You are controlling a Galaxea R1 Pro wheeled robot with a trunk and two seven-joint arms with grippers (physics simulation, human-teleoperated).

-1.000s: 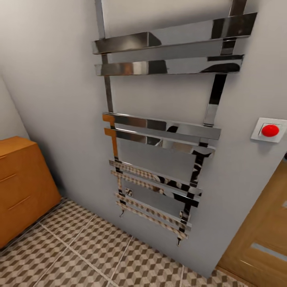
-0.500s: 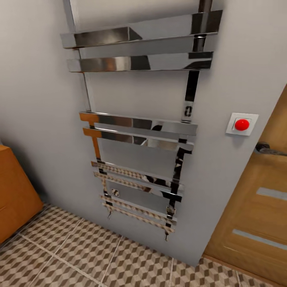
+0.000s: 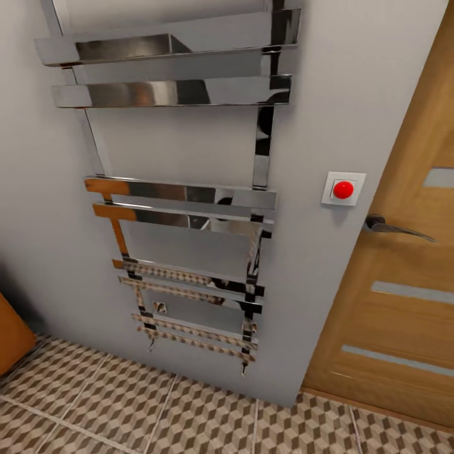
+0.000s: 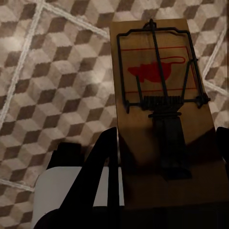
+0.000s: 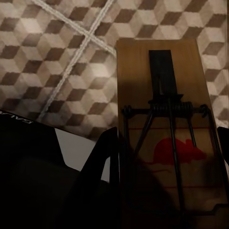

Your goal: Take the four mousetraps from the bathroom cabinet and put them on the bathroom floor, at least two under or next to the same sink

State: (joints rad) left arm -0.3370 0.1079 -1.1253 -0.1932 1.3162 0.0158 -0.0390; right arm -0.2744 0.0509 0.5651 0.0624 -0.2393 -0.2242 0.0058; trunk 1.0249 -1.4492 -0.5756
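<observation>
Against the grey bathroom wall, a chrome towel radiator (image 3: 170, 189) is seen from the head camera, with a red push button (image 3: 343, 189) to its right and a wooden door (image 3: 403, 277) with a dark lever handle (image 3: 394, 228) at the far right. An orange-brown corner of the cabinet (image 3: 11, 337) is caught at the left edge, and the bathroom floor (image 3: 189, 416) with its cube-pattern tiles is spread below. At the left wrist, a mousetrap (image 4: 164, 124) with a red mouse print and wire spring is gripped between the fingers of the left gripper (image 4: 167, 191) and held above the tiles. At the right wrist, a second mousetrap (image 5: 167, 138) is clamped likewise in the right gripper (image 5: 167, 181), above the same patterned floor.
</observation>
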